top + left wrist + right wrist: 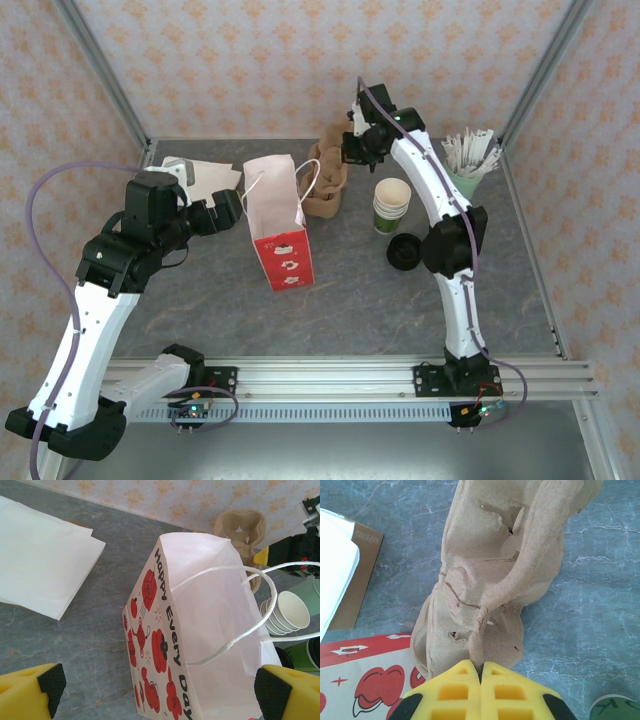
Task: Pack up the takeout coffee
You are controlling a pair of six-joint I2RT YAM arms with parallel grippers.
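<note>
The takeout coffee cups (pixel 392 205) are seen nested in a short stack, open and unlidded, on the table (pixel 340 300) right of centre. Their black lids (pixel 405 251) are piled just on the near side of them. The right gripper (pixel 480 677) is clenched on a thin edge of the brown pulp carrier (pixel 495 580), beyond the paper bag (pixel 200 645). The left gripper (pixel 161 692) is spread wide with nothing between its pads (pixel 272 692), the bag standing beyond them. The cups are judged light, thin-walled and easily crushed. A gentle hold across the upper wall, under the rolled rim, is advised.
</note>
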